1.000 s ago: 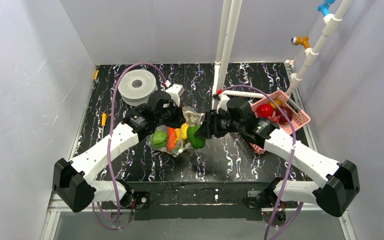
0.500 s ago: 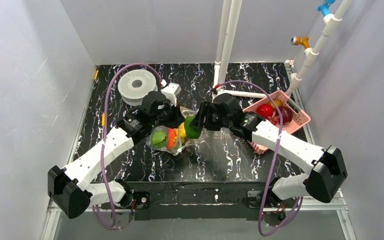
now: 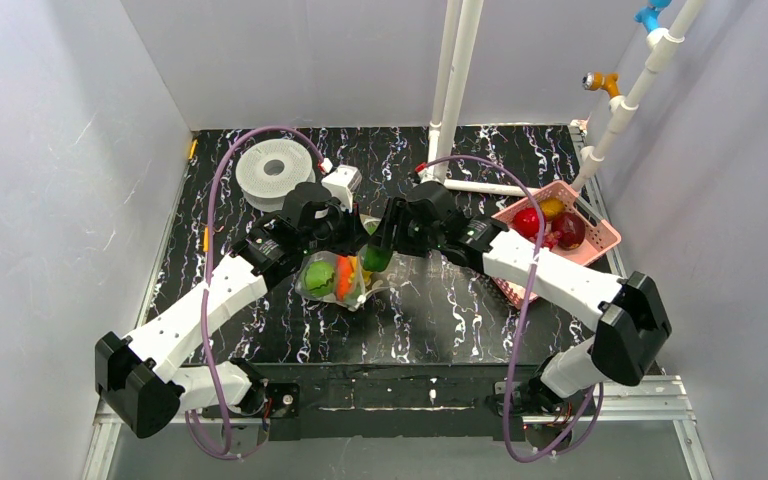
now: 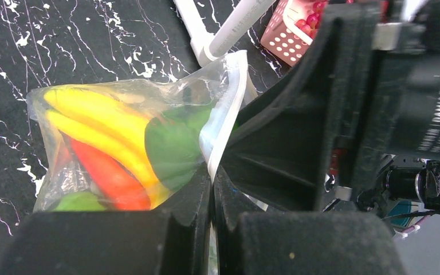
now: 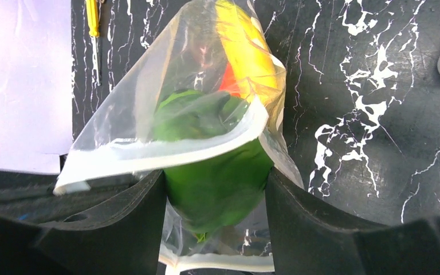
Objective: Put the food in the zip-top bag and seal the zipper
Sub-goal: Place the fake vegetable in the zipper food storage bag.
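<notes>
1. The green toy (image 5: 220, 169) is clamped between the two fingers of the right gripper (image 5: 215, 195), whose jaws stand as wide as the toy. It sits in the mouth of the zip-top bag (image 5: 143, 109), its far end already under the plastic.
2. The zipper (image 5: 166, 150), a whitish strip, drapes across the top of the green toy just ahead of the right fingertips. The other lip of the mouth lies beneath the toy, nearer the palm.
3. Deeper in the bag, ahead of the right fingertips, lie yellow toy bananas (image 5: 243, 51) with a red-orange toy (image 5: 228, 80) beside them.
4. The left gripper (image 4: 212, 175) is pinched almost closed on the bag's mouth edge, and the strip rises out from between its fingers. Ahead and to the left of those fingertips the bag's contents show through the plastic, with a pale green toy (image 4: 77, 200) lowest.
5. The black body of the right gripper fills the space just right of the left fingertips.
6. From above, both grippers meet tip to tip over the bag on the black marbled table (image 3: 440, 310).
7. Behind the right gripper, beside its forearm, stands the pink basket (image 3: 605, 238) holding a round red toy (image 3: 530, 222) and a dark red toy (image 3: 568, 230).
8. Beyond the left gripper sits a grey-white spool (image 3: 272, 172). A white pipe (image 3: 457, 80) rises beyond both grippers. A yellow screwdriver (image 5: 93, 23) lies far ahead-left of the right fingertips.
</notes>
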Motion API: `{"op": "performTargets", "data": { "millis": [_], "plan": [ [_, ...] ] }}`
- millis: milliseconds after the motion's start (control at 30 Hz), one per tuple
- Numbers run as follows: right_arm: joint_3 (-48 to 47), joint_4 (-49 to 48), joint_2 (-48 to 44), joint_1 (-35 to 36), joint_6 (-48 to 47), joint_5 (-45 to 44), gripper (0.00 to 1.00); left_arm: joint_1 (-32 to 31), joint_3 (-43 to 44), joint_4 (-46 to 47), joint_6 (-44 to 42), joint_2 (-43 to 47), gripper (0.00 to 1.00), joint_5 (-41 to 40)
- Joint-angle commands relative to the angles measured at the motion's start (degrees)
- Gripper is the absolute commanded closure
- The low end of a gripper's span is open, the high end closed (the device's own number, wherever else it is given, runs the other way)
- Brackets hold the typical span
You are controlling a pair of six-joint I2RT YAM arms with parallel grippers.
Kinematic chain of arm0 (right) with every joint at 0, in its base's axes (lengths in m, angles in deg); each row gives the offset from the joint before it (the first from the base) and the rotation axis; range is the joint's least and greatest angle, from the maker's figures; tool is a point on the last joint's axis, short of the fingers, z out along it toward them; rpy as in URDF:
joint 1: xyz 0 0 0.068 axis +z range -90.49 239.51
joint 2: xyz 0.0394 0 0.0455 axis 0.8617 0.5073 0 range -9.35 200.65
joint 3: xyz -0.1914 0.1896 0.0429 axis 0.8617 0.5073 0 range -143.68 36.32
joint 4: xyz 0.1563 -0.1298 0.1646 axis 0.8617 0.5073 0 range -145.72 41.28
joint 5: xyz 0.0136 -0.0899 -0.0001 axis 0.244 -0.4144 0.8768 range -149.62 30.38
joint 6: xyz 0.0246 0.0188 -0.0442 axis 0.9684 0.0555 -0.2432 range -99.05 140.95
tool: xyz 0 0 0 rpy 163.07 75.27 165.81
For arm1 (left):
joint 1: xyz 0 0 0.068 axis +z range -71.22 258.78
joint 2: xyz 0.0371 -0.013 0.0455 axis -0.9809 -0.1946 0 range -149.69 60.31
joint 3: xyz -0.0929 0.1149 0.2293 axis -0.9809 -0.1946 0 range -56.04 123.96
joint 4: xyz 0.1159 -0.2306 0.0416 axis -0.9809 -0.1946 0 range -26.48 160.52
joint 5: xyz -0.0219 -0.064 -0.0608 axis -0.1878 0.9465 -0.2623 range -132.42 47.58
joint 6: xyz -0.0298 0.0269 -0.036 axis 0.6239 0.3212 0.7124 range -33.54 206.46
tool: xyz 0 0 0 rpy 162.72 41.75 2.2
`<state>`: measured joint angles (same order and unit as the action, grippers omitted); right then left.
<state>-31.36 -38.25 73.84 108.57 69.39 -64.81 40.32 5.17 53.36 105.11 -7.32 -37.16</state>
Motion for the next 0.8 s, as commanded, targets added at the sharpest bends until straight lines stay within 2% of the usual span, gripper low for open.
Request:
{"op": "performTargets", "data": {
  "millis": [0,533,600,767],
  "plan": [
    [-3.81,-2.86,2.18,0.07,1.29,1.01,0.68,-0.05,-0.78,0.71,-0.2,2.79,1.0,-0.19],
    [-4.97,-1.62,3.63,0.18,-0.72,2.16,0.17,-0.07,-1.24,0.91,-0.02,3.41,1.0,-1.08],
    [-5.19,-0.74,3.52,0.23,-0.94,2.0,0.14,-0.06,-1.24,0.99,-0.02,3.42,1.0,-1.08],
    [-4.44,0.06,2.04,0.23,-1.29,1.94,0.14,-0.12,-1.22,0.93,-0.02,3.27,1.0,-1.24]
  ]
}}
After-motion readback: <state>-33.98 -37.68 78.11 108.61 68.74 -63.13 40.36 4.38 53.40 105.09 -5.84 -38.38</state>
